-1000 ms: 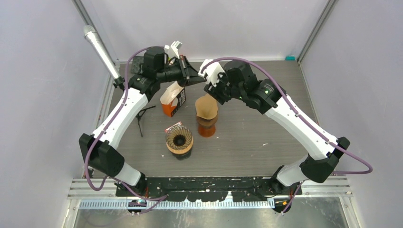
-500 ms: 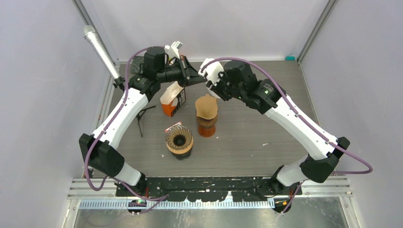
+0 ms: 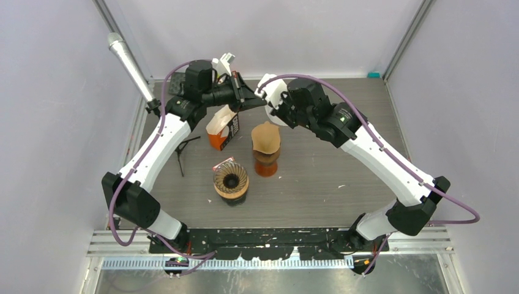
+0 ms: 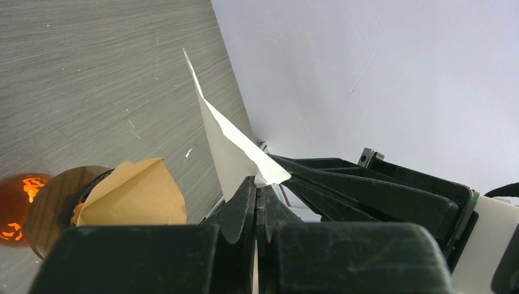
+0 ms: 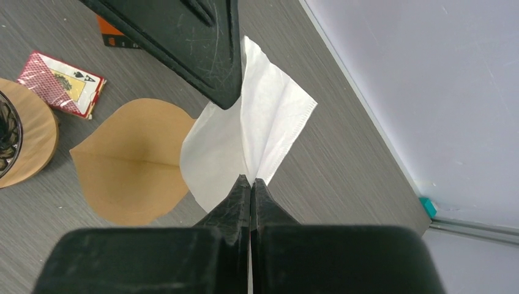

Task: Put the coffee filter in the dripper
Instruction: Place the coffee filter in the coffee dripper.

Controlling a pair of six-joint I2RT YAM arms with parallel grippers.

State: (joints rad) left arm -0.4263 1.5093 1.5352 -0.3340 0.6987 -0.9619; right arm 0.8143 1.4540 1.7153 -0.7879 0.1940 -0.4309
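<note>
At the far middle of the table [image 3: 330, 177], the 2 arms meet tip to tip above the surface with a white coffee filter [image 5: 269, 128] between them. The left gripper [image 4: 257, 190] has its fingers pressed together on one edge of the paper, which rises from the tips as a thin, pointed sheet in the left wrist view. The right gripper [image 5: 251, 184] is likewise pinched tight on the filter, near its narrow end, and the sheet fans out beyond the fingertips with a fold down its middle. Both grips are on the same filter, which hangs in the air, well apart from the dripper [image 3: 231, 181].

That dripper, with a wooden collar and a dark ribbed inside, stands nearer the arm bases, left of centre. A red card pack [image 5: 61, 82] lies just beside it. 1 brown filter [image 3: 265, 137] sits upright in the top of an amber vessel [image 3: 266, 165], below the 2 grippers. An orange box [image 3: 220, 130] stands just left of the brown filter.
</note>
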